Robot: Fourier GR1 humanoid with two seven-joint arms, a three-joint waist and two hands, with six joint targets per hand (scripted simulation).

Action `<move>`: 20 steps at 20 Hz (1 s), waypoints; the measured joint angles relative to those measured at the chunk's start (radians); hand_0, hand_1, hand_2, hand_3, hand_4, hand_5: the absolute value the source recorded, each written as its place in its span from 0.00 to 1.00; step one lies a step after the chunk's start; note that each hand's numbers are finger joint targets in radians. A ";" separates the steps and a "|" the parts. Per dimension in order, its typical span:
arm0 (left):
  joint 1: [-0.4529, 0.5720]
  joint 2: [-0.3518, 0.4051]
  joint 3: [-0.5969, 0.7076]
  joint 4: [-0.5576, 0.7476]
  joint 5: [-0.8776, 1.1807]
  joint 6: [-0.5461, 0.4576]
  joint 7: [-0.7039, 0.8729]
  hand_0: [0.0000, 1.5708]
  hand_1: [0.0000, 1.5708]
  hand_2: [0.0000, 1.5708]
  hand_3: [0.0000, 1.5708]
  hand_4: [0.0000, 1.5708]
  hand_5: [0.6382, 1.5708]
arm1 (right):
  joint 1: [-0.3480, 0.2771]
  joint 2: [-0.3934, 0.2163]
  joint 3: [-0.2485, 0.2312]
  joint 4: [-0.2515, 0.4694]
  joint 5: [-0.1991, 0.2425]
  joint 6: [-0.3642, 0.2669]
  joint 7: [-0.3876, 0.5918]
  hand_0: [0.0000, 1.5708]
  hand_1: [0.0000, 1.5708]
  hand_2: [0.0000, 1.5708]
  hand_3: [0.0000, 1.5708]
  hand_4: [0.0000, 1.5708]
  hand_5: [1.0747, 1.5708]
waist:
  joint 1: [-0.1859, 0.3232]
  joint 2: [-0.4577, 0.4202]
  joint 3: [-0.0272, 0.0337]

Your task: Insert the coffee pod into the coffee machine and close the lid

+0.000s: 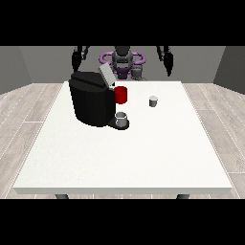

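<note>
Table (119, 158) space held a black coffee machine (92, 103) toward its far left, lid (106, 75) tilted up. A red cup (121, 94) touched the machine's right side, a grey cup (121, 118) sat at its front right on the base, and the small coffee pod (153, 101) stood well right of it. Both hands, at the view's left (76, 59) and right (168, 61), hung raised behind the machine, holding nothing; how far open their fingers were I cannot tell.

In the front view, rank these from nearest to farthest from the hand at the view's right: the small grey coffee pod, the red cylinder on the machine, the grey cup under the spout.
From the hand at the view's right:
1. Small grey coffee pod, alone on the table, right of the machine.
2. Red cylinder, at the machine's right side.
3. Grey cup, on the machine's base, nearest the camera.
</note>
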 measured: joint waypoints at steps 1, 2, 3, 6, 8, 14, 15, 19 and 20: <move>0.002 0.010 0.007 0.014 0.000 -0.016 -0.018 0.00 0.00 0.00 0.00 0.00 1.00 | 0.001 0.001 -0.004 0.003 -0.002 0.001 -0.004 0.00 0.00 0.00 0.00 0.00 1.00 | 0.001 0.001 0.0008; 0.004 0.019 -0.003 0.016 -0.012 -0.029 -0.031 0.00 0.00 0.00 0.00 0.00 1.00 | -0.006 0.002 -0.006 0.009 -0.003 0.001 -0.002 0.00 0.00 0.00 0.00 0.00 1.00 | 0.005 0.003 0.0015; -0.002 0.031 -0.014 0.011 -0.026 -0.041 -0.034 0.00 0.00 0.00 0.00 0.00 1.00 | -0.001 0.007 -0.005 0.019 -0.005 0.005 -0.013 0.00 0.00 0.00 0.00 0.00 1.00 | 0.003 0.004 0.0019; 0.012 0.073 -0.076 -0.009 -0.101 -0.080 -0.073 0.00 0.00 0.00 0.00 0.00 1.00 | -0.013 0.009 -0.012 0.041 -0.016 0.010 -0.006 0.00 0.00 0.00 0.00 0.00 1.00 | 0.015 -0.002 0.0032; 0.004 0.123 -0.092 0.002 -0.154 -0.100 -0.104 0.00 0.00 0.00 0.00 0.00 1.00 | -0.025 0.006 -0.019 0.040 0.024 -0.033 -0.013 0.00 0.00 0.00 0.00 0.00 1.00 | -0.001 0.012 0.0034; -0.118 0.251 -0.063 0.078 -0.233 -0.160 -0.054 0.00 0.00 0.00 0.00 0.00 1.00 | -0.060 0.027 0.019 0.030 0.114 -0.100 -0.029 0.00 0.00 0.00 0.00 0.00 1.00 | -0.066 0.072 0.0036; -0.145 0.264 -0.052 0.104 -0.239 -0.168 -0.052 0.00 0.00 0.00 0.00 0.00 1.00 | -0.067 0.034 0.031 0.025 0.126 -0.107 -0.035 0.00 0.00 0.00 0.00 0.00 1.00 | -0.080 0.086 0.0037; -0.221 0.296 -0.050 0.197 -0.299 -0.180 -0.046 0.00 0.00 0.00 0.00 0.00 1.00 | -0.111 0.043 0.043 0.017 0.142 -0.117 -0.020 0.00 0.00 0.00 0.00 0.00 1.00 | -0.110 0.130 0.0035; -0.241 0.302 -0.051 0.221 -0.314 -0.181 -0.032 0.00 0.00 0.00 0.00 0.00 1.00 | -0.118 0.044 0.056 0.007 0.149 -0.112 -0.011 0.00 0.00 0.00 0.00 0.00 1.00 | -0.126 0.137 0.0036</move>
